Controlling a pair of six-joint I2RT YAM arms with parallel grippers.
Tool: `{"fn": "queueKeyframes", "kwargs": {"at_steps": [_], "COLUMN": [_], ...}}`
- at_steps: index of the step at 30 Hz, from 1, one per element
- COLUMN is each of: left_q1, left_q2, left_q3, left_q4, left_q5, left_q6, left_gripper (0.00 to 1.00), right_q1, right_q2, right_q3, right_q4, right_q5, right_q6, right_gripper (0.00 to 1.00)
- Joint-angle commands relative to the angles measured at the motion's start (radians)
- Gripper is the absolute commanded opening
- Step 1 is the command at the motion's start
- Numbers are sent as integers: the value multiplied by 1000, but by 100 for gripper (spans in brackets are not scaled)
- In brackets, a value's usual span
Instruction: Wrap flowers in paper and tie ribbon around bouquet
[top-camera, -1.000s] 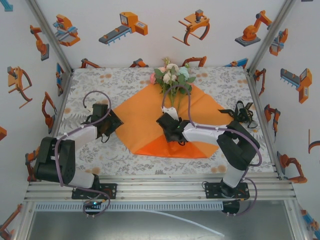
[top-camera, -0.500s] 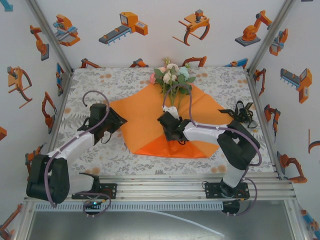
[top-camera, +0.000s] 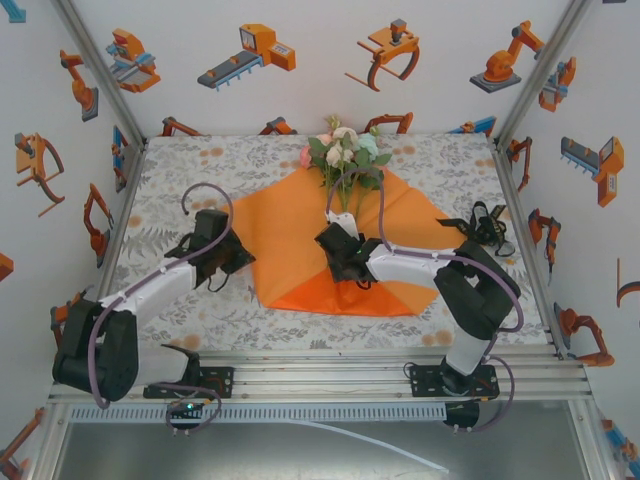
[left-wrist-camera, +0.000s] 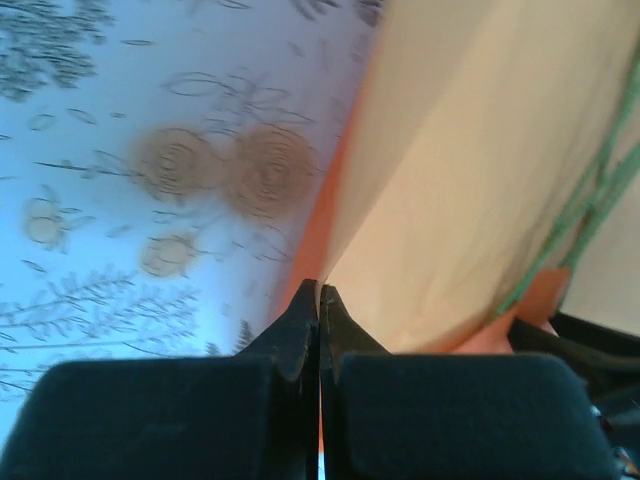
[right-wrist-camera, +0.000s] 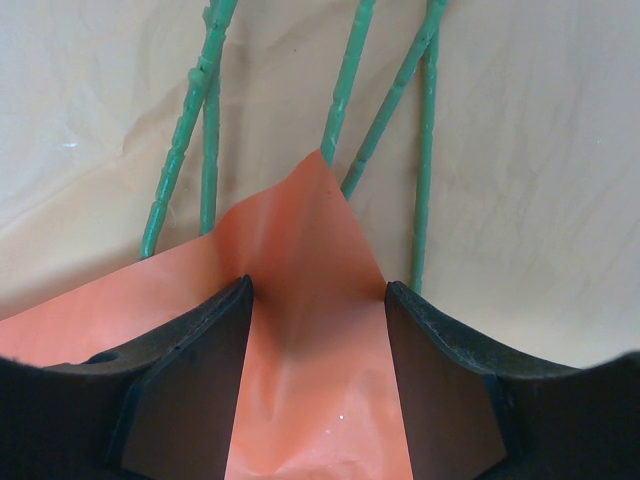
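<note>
The orange paper lies spread on the table, its near corner folded up over the stems. The flowers rest at its far point, with their green stems running toward me. My left gripper is at the paper's left edge and shut on that edge; the sheet's pale side rises beyond the jaws. My right gripper is open over the folded corner, which lies flat between the fingers. The black ribbon lies bunched at the right, off the paper.
A grey floral table cover spreads under everything. Walls with robot pictures close in the left, back and right sides. The metal rail with both arm bases runs along the near edge.
My left arm moved slightly right at the paper's left edge, and its jaws closed on it. The right arm and the flowers stayed put.
</note>
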Motion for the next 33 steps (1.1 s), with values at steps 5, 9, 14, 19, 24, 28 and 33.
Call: {"fn": "queueKeyframes", "kwargs": {"at_steps": [5,9,14,19,24,28,33], "left_q1": [-135,-166,-225,-268,-269,-269,-270], "left_q2": [-24,59,155,198,202,207,254], "left_q3": [158,217,293,317,342,377,427], "left_q4": [-81,-41,-10,1,15,26,32], "left_q5": [20,28,26,-13,-26,-36,-24], "left_q6": [-73,-139,-110,-104,-114,-139,-163], "left_gripper": [0,1,0,0,0,0,2], "right_q1": [-28,-28,-28,-29,-28,-23,-1], "right_q2": [-7,-68,-108,-154,-219,-230,-306], "right_q3": [-27,-3,3,-14,-55,-118,-168], "right_q4": [-4,-18,-43,-78,-83,-13,39], "right_q5": [22,-78,-90,-96,-134,-185,-283], "right_q6": [21,-8,-2,23,7,2,16], "right_gripper": [54,55,56,56,56,56,55]}}
